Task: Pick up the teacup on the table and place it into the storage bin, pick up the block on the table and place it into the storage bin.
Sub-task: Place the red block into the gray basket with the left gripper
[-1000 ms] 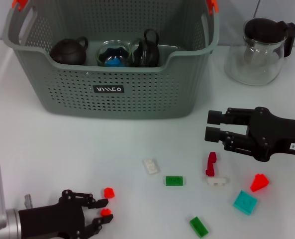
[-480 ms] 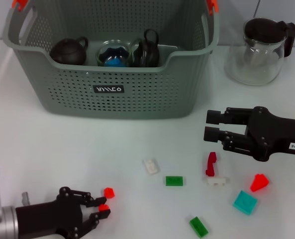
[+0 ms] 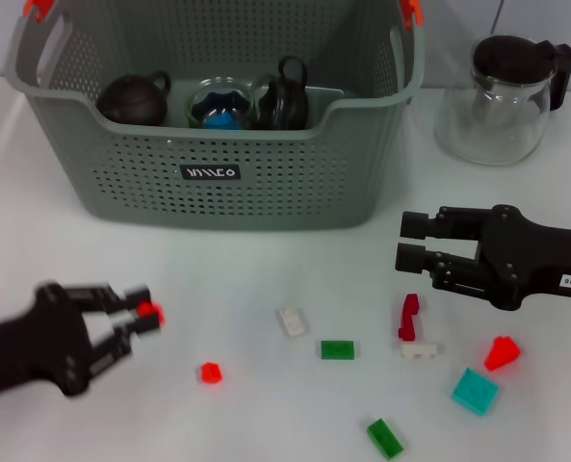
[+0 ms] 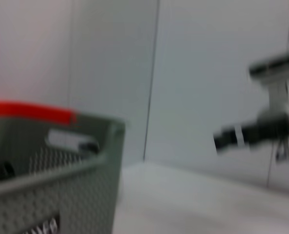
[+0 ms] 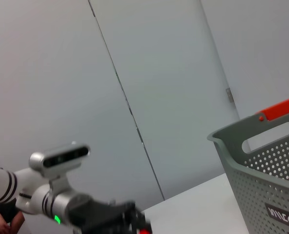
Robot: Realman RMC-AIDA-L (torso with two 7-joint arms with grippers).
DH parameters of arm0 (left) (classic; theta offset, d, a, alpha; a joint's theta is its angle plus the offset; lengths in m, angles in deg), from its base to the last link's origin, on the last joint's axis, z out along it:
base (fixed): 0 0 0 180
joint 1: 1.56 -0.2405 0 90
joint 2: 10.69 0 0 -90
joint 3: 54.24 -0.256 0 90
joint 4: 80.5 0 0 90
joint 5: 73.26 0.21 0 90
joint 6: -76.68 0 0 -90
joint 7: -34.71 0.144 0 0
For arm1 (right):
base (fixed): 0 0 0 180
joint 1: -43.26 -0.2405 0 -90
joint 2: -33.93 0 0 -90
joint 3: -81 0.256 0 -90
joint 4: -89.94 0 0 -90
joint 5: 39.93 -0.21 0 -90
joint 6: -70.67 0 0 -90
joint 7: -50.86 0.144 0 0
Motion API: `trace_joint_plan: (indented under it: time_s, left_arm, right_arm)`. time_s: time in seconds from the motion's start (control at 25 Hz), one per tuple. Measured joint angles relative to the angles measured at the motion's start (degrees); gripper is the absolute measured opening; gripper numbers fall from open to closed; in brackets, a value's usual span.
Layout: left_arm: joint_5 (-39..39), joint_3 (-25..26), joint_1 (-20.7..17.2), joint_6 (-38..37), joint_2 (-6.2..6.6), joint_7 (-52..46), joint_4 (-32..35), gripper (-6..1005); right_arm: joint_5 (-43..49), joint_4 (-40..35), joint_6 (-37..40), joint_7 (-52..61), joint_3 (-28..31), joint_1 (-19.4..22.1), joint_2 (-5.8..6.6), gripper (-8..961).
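Note:
A small red block (image 3: 151,310) is pinched between the fingertips of my left gripper (image 3: 142,318), which hangs above the table, left of the loose pieces and in front of the storage bin (image 3: 266,183). The right wrist view also catches that red block (image 5: 144,230) at its lower edge. A black teacup (image 3: 285,94), a glass cup (image 3: 220,104) and a dark teapot (image 3: 131,98) lie inside the grey-green bin. My right gripper (image 3: 412,243) hovers open at the right, above a dark red piece (image 3: 408,317), holding nothing.
A second red block (image 3: 209,372) lies on the table with white (image 3: 292,321), green (image 3: 337,349), teal (image 3: 475,391) and red (image 3: 502,353) pieces scattered at front right. A glass pitcher (image 3: 502,96) with a black lid stands at the back right.
My left gripper has risen from the table's front edge with one red block and moved back toward the bin. The other red block stayed on the table. The right arm is still.

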Motion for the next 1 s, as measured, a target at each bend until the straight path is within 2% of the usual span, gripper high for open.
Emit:
trace_joint_plan:
  time_s: [0.16,0.32,0.56,0.68,0.84,0.96,1.0]
  left_arm:
    - [-1.62,4.71,3.04,-4.14,1.67,-8.35,0.11,248]
    - [-5.11,4.85,5.75,-6.08,2.73,-15.81,0.45,259]
    - [-11.31,4.5,11.96,-6.87,3.8,-27.66,3.95,275]
    - [-12.64,4.62,16.25,-5.37,4.46,-33.9,6.94,284]
    - [-13.0,3.62,20.79,-0.94,4.72,-40.86,11.54,295]
    - [-13.05,-0.31,23.44,4.52,4.53,-46.83,16.84,303]
    - [-12.94,-3.25,23.91,7.41,4.45,-49.52,19.29,306]
  right_arm:
    - [0.02,0.0,-0.02,-0.04,0.0,-0.16,-0.03,494]
    - [0.02,0.0,-0.02,-0.05,0.0,-0.18,0.05,494]
    - [0.04,0.0,-0.02,-0.03,0.0,-0.12,-0.11,494]
    - [0.05,0.0,0.0,-0.02,0.0,-0.07,-0.13,494]
    - [0.05,0.0,0.04,-0.02,-0.01,0.06,-0.15,494]
    - [0.04,0.0,0.04,-0.05,-0.22,0.24,-0.16,494]
    - [0.04,0.0,0.05,-0.05,-0.31,0.3,-0.17,494]
